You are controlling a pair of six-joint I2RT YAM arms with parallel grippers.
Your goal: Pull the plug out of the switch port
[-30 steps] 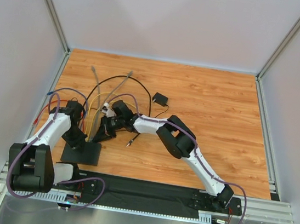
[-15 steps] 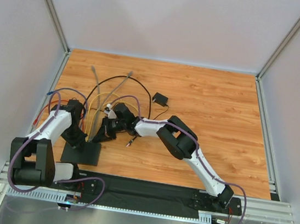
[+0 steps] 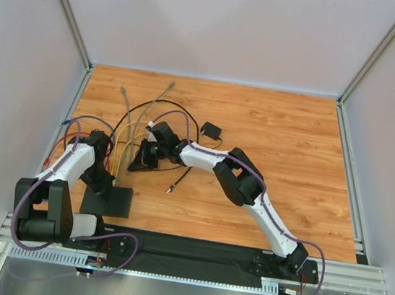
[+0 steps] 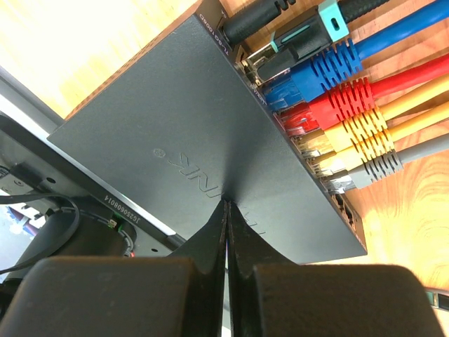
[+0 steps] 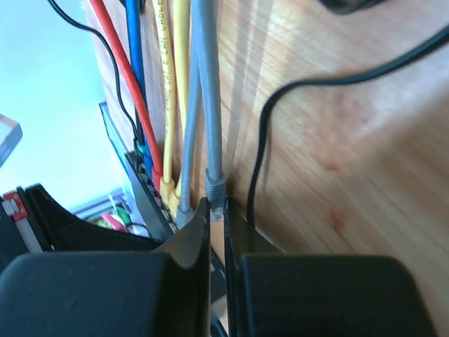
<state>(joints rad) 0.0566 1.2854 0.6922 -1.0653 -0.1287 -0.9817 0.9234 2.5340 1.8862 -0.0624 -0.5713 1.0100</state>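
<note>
Right wrist view: right gripper [image 5: 217,214] pinched shut on the grey plug [image 5: 215,184], which looks clear of its socket.

Only the clear tip of the plug sits between the jaws, so it's a thin hold, and a tug along the cable could slip it out. Right beside it runs a black cord [image 5: 261,154], close enough to snag if the arm swings across the table [image 5: 337,140]. Over on the left wrist view, the left gripper [image 4: 226,210] is closed tight on nothing, tips down on the lid of the black box [image 4: 175,126], which lies at the table's near left, just ahead of the left arm's base. That's pressure only, no grip: if the freed cable drags on the coloured cables [image 4: 337,105] plugged in along the far edge, the box could slide or twist under those tips.
</note>
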